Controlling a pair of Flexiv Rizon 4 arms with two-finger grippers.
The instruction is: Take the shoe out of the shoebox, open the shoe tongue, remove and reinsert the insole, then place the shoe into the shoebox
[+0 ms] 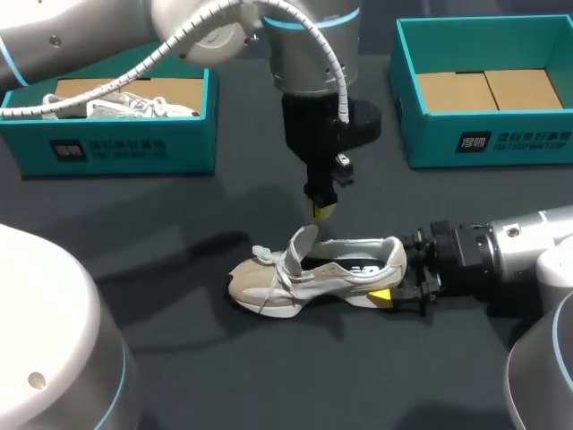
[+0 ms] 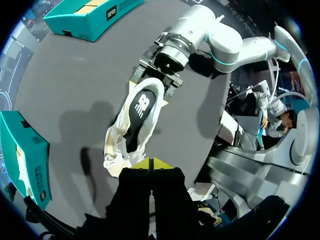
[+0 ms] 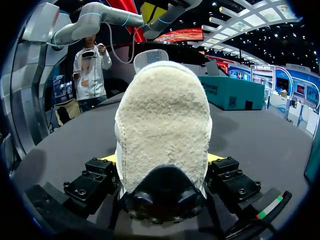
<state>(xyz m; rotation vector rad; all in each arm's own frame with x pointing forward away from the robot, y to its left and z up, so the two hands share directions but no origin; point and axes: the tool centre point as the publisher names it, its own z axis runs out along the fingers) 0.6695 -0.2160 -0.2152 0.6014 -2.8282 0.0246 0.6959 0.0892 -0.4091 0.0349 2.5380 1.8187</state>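
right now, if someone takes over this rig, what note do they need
Left pincer: shut, holding nothing, just above the raised tongue.
Right pincer: shut on the shoe at its heel; the shoe lies on the table between the left box and right box.
Done: shoe out, tongue up.
Insole is inside; cannot tell if it has been out.
To do: insole step if undone, then box the shoe.

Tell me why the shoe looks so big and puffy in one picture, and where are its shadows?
Right wrist view: the shoe sits very near the fisheye lens, so its heel bulges. Head view: soft shadows lie on the table out past the toe. Left wrist view: a dark shadow lies on the table beside the shoe.
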